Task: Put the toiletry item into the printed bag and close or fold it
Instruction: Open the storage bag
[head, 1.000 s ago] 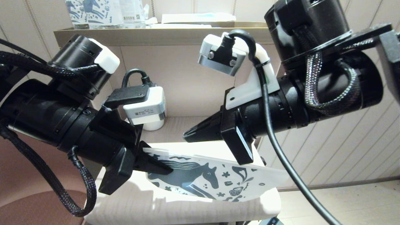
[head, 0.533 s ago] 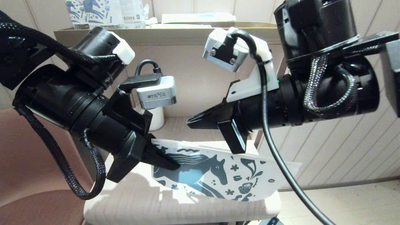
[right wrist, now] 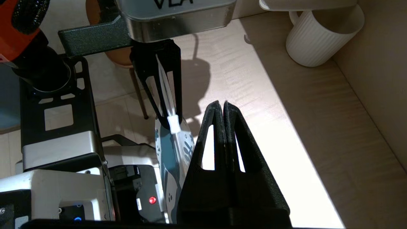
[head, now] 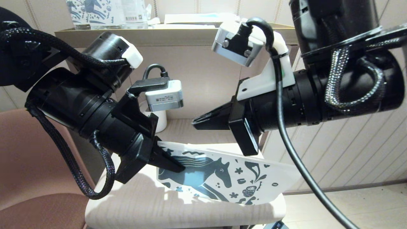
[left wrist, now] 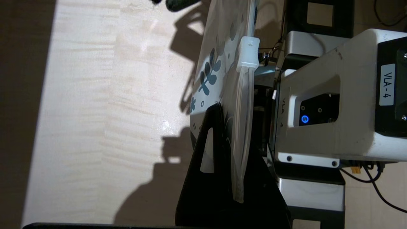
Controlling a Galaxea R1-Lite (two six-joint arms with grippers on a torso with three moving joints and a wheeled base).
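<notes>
Left gripper (head: 173, 165): clamped on printed bag (head: 229, 179) edge, lifted off table (head: 178, 206).
Right gripper (head: 198, 122): closed, empty, above bag.

**Three views over one pouch**

The head camera looks down from close behind both arms. Each wrist camera peers along its own jaws. All share the printed bag (head: 229, 178) above the pale counter (head: 143, 206).

pale wood table (right wrist: 286, 133) – ribbed white mug (right wrist: 321, 35) at back
</notes>
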